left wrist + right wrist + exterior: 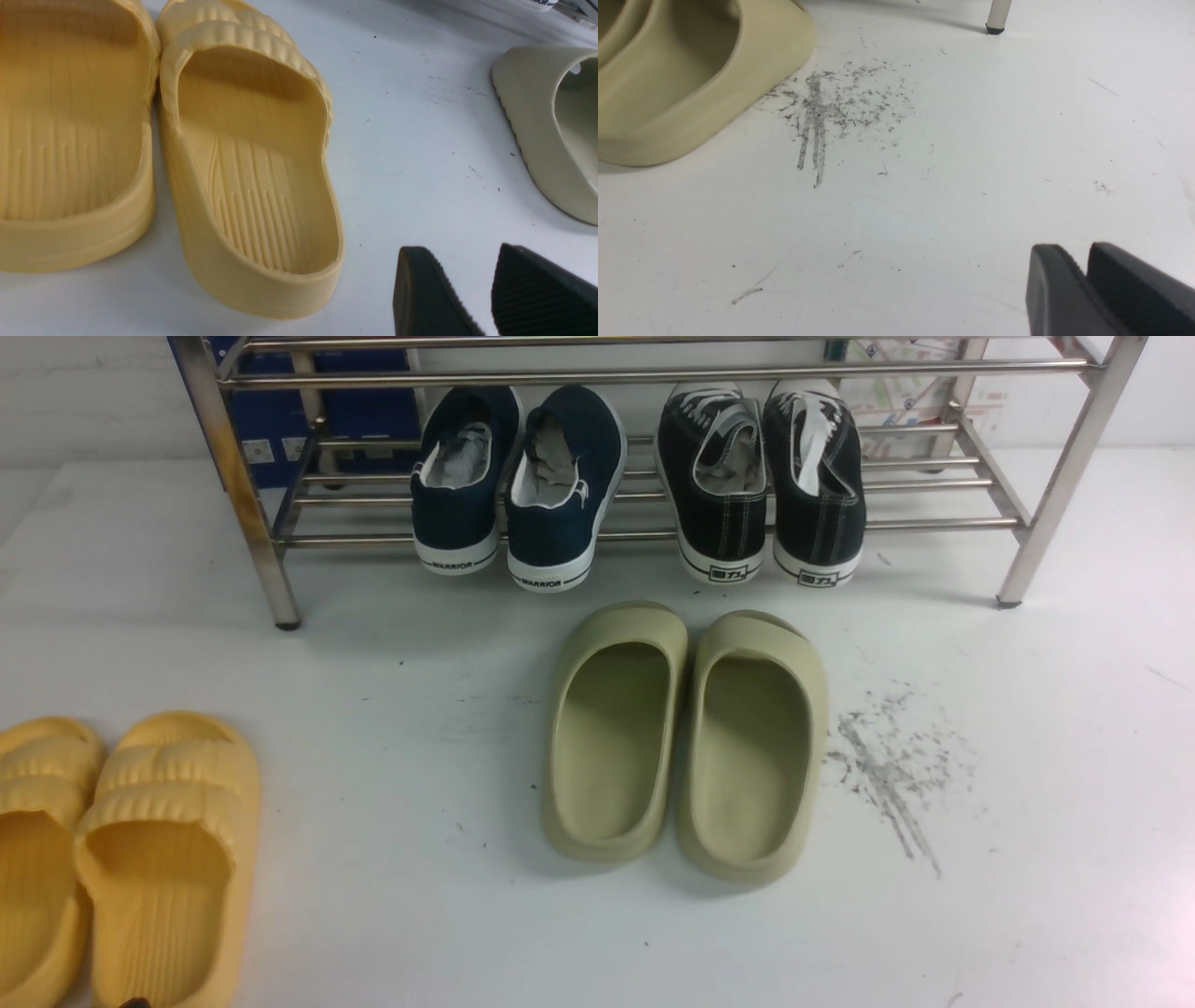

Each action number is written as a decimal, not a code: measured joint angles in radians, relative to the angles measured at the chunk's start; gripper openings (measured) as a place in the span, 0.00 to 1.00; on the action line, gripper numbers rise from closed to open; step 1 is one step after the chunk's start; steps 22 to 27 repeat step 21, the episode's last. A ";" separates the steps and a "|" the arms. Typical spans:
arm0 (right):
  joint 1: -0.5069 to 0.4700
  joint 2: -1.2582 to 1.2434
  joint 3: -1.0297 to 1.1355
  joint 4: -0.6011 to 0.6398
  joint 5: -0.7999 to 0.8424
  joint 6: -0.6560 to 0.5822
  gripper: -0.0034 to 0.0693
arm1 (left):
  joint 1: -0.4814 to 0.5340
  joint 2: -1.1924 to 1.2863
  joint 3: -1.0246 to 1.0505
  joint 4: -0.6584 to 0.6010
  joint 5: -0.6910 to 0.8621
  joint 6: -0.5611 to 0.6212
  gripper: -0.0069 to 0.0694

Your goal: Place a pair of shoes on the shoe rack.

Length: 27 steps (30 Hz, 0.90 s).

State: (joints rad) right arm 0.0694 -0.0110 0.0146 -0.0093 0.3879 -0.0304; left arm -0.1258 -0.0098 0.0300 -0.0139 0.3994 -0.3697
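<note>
The pair of shoes, two black canvas sneakers with white laces and soles, rests heels-out on the lower bars of the steel shoe rack, right of centre. Neither gripper shows in the front view. In the left wrist view my left gripper stands open over bare table, with nothing between its fingers, beside a yellow slipper. In the right wrist view my right gripper hangs over bare table with its tips a narrow gap apart and holds nothing.
Navy WARRIOR slip-ons sit on the same shelf, left of the sneakers. Two olive foam slippers lie in front of the rack at mid table. Yellow slippers lie near left. A rack leg stands far right, grey scuff marks nearby.
</note>
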 joint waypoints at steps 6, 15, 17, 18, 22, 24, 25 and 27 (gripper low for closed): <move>0.000 0.000 0.000 0.000 0.000 0.000 0.25 | 0.000 0.000 0.000 0.000 0.000 0.000 0.40; 0.000 0.000 0.000 0.000 0.000 0.000 0.27 | 0.000 0.000 0.000 0.000 0.000 0.000 0.40; 0.000 0.000 0.000 0.000 0.000 0.000 0.27 | 0.000 0.000 0.000 0.000 0.000 0.000 0.40; 0.000 0.000 0.000 0.000 0.000 0.000 0.27 | 0.000 0.000 0.000 0.000 0.000 0.000 0.40; 0.000 0.000 0.000 0.000 0.000 0.000 0.28 | 0.000 0.000 0.000 0.000 0.000 0.000 0.40; 0.000 0.000 0.000 0.000 0.000 0.000 0.28 | 0.000 0.000 0.000 0.000 0.000 0.000 0.40; 0.000 0.000 0.000 0.000 0.000 0.000 0.28 | 0.000 0.000 0.000 0.000 0.000 0.000 0.40; 0.000 0.000 0.000 0.000 0.000 0.000 0.28 | 0.000 0.000 0.000 0.000 0.000 0.000 0.40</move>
